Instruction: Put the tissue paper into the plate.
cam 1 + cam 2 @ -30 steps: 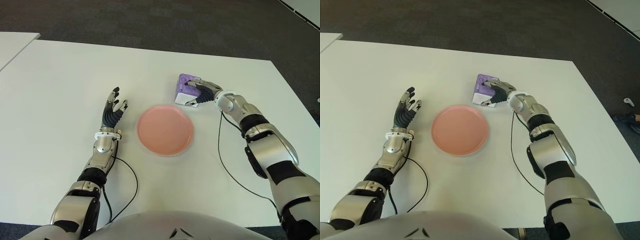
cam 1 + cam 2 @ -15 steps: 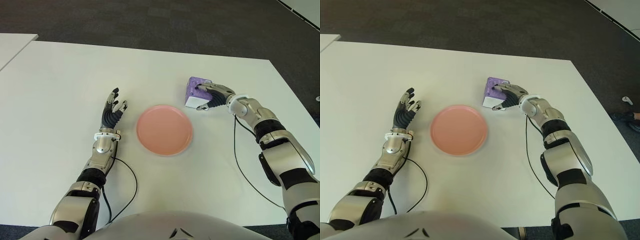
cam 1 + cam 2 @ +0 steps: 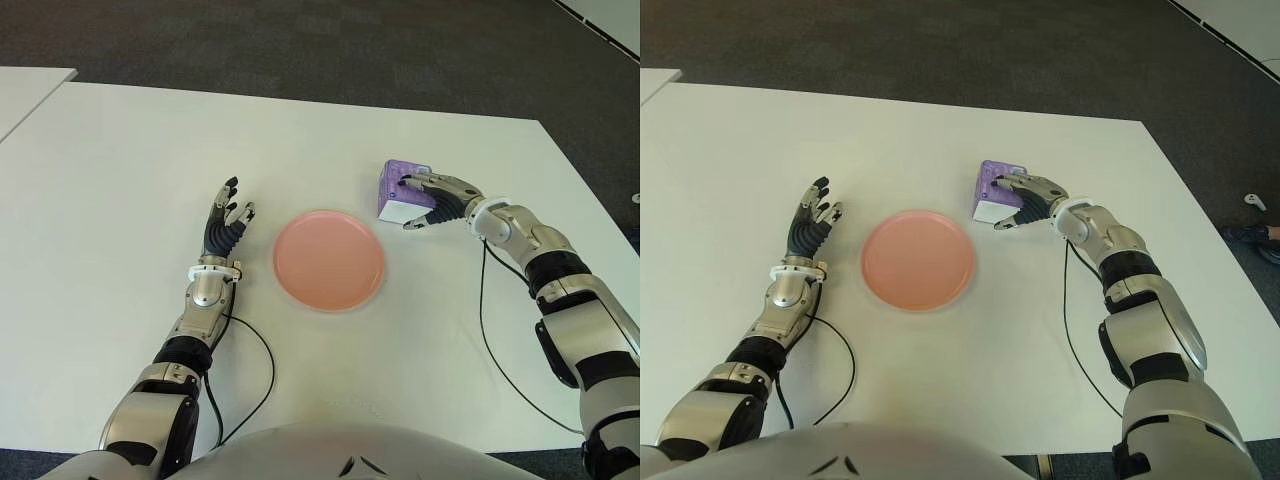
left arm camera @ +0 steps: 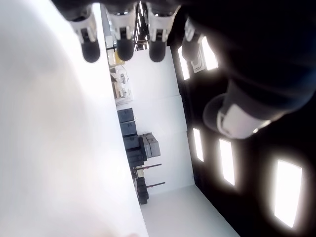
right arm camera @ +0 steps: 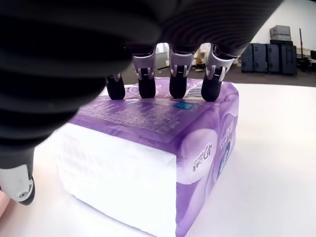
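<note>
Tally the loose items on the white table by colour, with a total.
Pink: 1, the plate.
Purple and white: 1, the tissue pack, lying beyond the plate on the robot's right, under the right hand.
Total: 2.

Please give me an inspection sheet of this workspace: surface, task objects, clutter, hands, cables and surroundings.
Surface: white table, bare apart from the items below.
Job's things: purple tissue pack standing on the table, to the right of the pink plate and apart from it; plate holds nothing.
Clutter: nothing seen.
Hands: right hand laid over the tissue pack, fingers on its top, thumb low at the side; left hand left of the plate, fingers open, holding nothing.
Cables: one black cable along each forearm, lying on the table.
Surroundings: dark carpet floor; corner of another table far left.
</note>
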You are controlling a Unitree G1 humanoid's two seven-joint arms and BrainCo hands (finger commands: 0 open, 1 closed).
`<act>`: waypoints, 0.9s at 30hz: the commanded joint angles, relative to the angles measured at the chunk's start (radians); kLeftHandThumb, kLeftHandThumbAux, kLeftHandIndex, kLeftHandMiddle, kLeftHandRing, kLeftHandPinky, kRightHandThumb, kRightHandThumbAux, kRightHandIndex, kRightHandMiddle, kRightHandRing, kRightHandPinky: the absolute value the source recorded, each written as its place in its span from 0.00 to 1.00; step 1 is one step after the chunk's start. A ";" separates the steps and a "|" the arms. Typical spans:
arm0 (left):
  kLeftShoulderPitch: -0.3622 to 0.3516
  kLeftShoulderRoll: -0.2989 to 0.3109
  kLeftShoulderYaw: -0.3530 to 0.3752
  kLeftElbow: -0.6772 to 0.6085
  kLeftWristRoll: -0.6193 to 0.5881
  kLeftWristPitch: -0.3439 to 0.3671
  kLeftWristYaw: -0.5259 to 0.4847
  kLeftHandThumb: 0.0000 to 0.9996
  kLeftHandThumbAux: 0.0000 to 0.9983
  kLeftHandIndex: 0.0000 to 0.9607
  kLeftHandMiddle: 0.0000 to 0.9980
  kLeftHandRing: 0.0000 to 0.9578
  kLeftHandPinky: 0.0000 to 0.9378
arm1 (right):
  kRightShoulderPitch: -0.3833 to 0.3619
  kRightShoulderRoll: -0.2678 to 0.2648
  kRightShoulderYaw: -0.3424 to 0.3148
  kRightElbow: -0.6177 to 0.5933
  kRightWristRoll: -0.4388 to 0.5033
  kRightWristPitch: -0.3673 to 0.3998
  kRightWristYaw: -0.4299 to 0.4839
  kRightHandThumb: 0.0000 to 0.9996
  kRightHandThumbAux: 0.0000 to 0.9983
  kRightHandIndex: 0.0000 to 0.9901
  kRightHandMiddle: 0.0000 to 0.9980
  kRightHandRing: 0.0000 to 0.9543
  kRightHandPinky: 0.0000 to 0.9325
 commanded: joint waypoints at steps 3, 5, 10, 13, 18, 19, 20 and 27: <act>0.041 -0.004 -0.004 0.043 -0.003 0.006 -0.025 0.00 0.56 0.00 0.00 0.00 0.00 | 0.042 -0.005 0.013 0.011 -0.018 -0.025 -0.003 0.00 0.54 0.00 0.00 0.00 0.00; 0.040 -0.006 -0.003 0.040 -0.007 0.014 -0.029 0.00 0.56 0.00 0.00 0.00 0.00 | 0.045 -0.005 0.014 0.016 -0.021 -0.028 -0.017 0.00 0.55 0.00 0.01 0.00 0.00; 0.041 -0.009 0.000 0.030 -0.012 0.031 -0.032 0.00 0.55 0.00 0.00 0.00 0.00 | 0.047 -0.001 0.014 0.029 -0.019 -0.036 -0.031 0.00 0.56 0.00 0.01 0.00 0.00; 0.042 -0.012 0.003 0.022 -0.021 0.042 -0.039 0.00 0.55 0.00 0.00 0.00 0.00 | 0.046 0.000 0.016 0.033 -0.020 -0.043 -0.033 0.01 0.57 0.00 0.01 0.00 0.00; 0.047 -0.020 0.008 0.001 -0.039 0.065 -0.047 0.00 0.55 0.00 0.00 0.00 0.00 | 0.050 -0.005 0.019 0.025 -0.022 -0.055 -0.031 0.01 0.57 0.00 0.01 0.00 0.00; 0.048 -0.021 0.008 -0.002 -0.041 0.068 -0.047 0.00 0.55 0.00 0.00 0.00 0.00 | 0.050 -0.005 0.020 0.024 -0.023 -0.056 -0.030 0.01 0.57 0.00 0.01 0.00 0.00; 0.048 -0.021 0.008 -0.007 -0.042 0.072 -0.046 0.00 0.55 0.00 0.00 0.00 0.00 | 0.050 -0.006 0.021 0.023 -0.024 -0.057 -0.030 0.01 0.57 0.00 0.01 0.00 0.00; 0.057 -0.023 0.004 -0.031 -0.034 0.086 -0.033 0.00 0.55 0.00 0.00 0.00 0.00 | 0.053 -0.011 0.021 0.013 -0.027 -0.060 -0.034 0.01 0.56 0.00 0.01 0.00 0.00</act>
